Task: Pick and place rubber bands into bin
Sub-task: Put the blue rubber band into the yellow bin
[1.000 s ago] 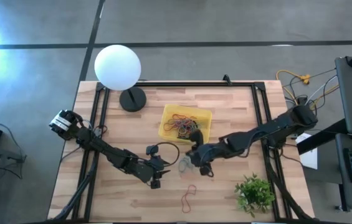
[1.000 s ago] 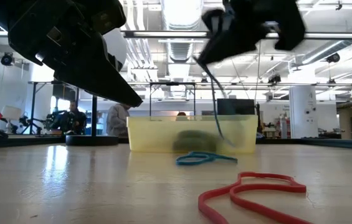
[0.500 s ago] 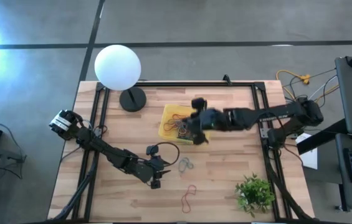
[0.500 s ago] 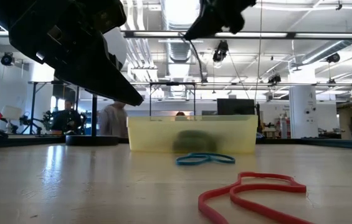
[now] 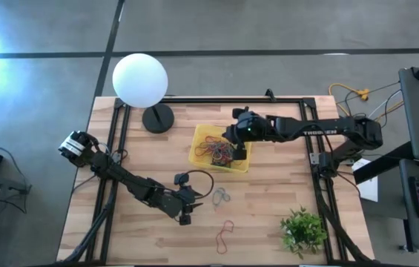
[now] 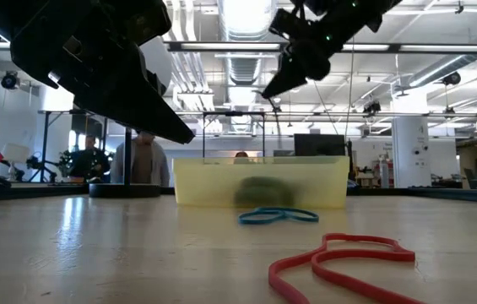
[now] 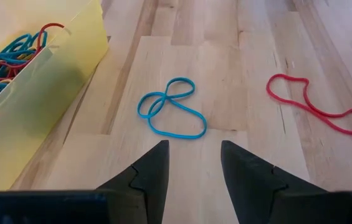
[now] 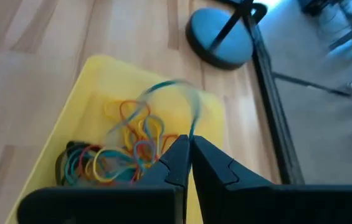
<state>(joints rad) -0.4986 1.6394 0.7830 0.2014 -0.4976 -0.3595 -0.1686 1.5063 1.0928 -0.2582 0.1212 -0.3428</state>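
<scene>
The yellow bin stands mid-table and holds a heap of coloured rubber bands, also seen in the right wrist view. My right gripper hovers above the bin, shut on a thin teal rubber band. A blue band and a red band lie flat on the table in front of the bin. My left gripper is open and empty, low over the table just short of the blue band. My right gripper pinches the teal band between its two shut fingers, at the fingertips. The fingers slant down over the bin from the table's right side. The band is lifted clear and swings loose and blurred above the heap of bands.
A white globe lamp on a dark base stands at the table's far left. A small green plant stands near the right front corner. Black frame rails run along the table's edges. People stand in the room beyond.
My right gripper has risen from the table beside the blue band and gone toward the far edge, over the bin, carrying a thin teal band lifted clear. The blue and red bands have stayed where they were.
</scene>
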